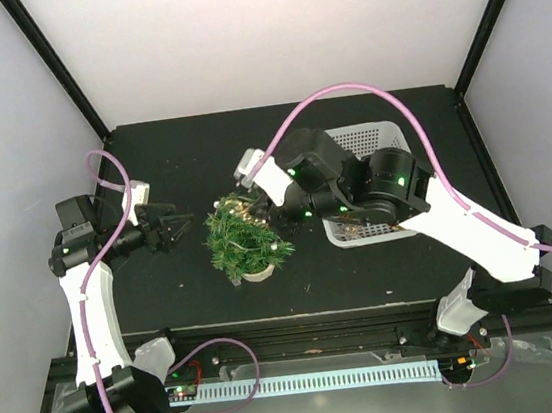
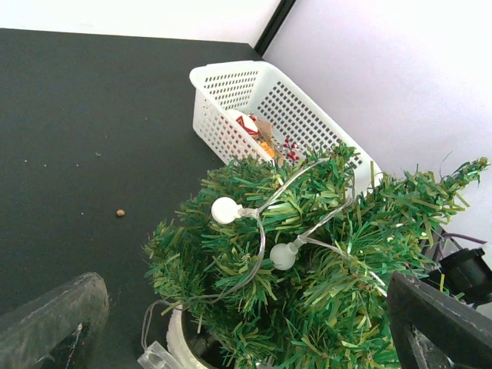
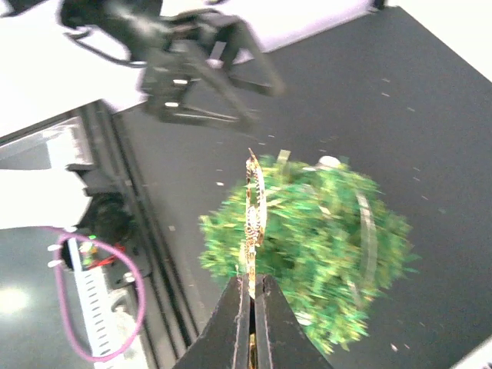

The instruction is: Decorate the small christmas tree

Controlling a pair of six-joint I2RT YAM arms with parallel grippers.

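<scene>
The small christmas tree (image 1: 247,240) is standing at the table's (image 1: 365,276) front middle, already wearing a string of lights (image 2: 261,231). Just over it the right gripper (image 3: 252,286) is pinching a gold ornament (image 3: 254,192) between nearly closed jaws. The left gripper (image 1: 183,222) is hovering beside the tree, gaping wide and carrying nothing. Farther back, the white basket (image 2: 307,115) is holding more ornaments (image 2: 250,125), so I'd judge the decorating only partly done.
</scene>
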